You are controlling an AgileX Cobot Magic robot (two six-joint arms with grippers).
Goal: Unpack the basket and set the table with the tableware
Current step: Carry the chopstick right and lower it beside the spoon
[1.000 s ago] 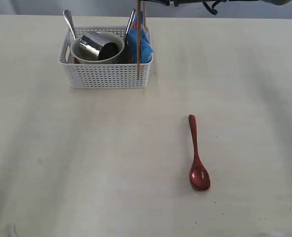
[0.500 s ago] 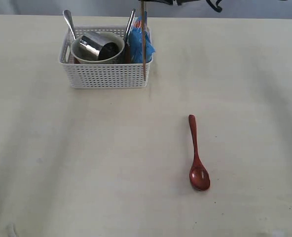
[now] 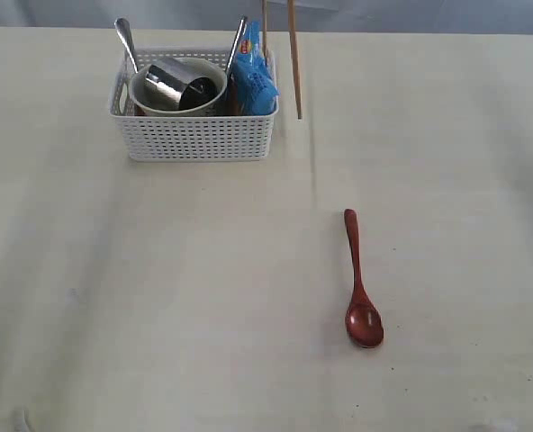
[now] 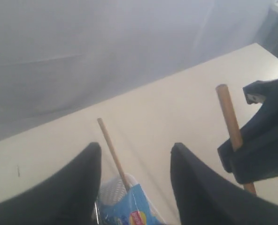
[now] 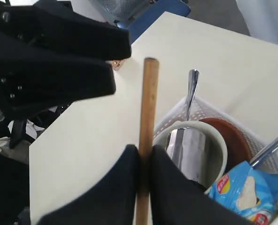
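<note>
A white basket [image 3: 194,139] stands at the back left of the table [image 3: 158,297]. It holds a cream bowl [image 3: 145,97] with a steel cup [image 3: 172,83] lying in it, steel handles [image 3: 125,40], a reddish-brown plate [image 5: 230,138] and one upright chopstick [image 4: 113,154]. My right gripper [image 5: 143,150] is shut on the other chopstick [image 3: 293,63], which hangs just right of the basket. Above the basket, my left gripper [image 4: 135,150] is open with nothing between its fingers. The dark red spoon [image 3: 361,288] lies on the table at the centre right.
A blue chip bag [image 3: 251,81] stands in the basket's right end. In the right wrist view the left gripper [image 5: 59,61] hovers close to the held chopstick's top.
The hanging chopstick has moved right and up, from in front of the basket to beside it. The other chopstick stays upright in the basket.
</note>
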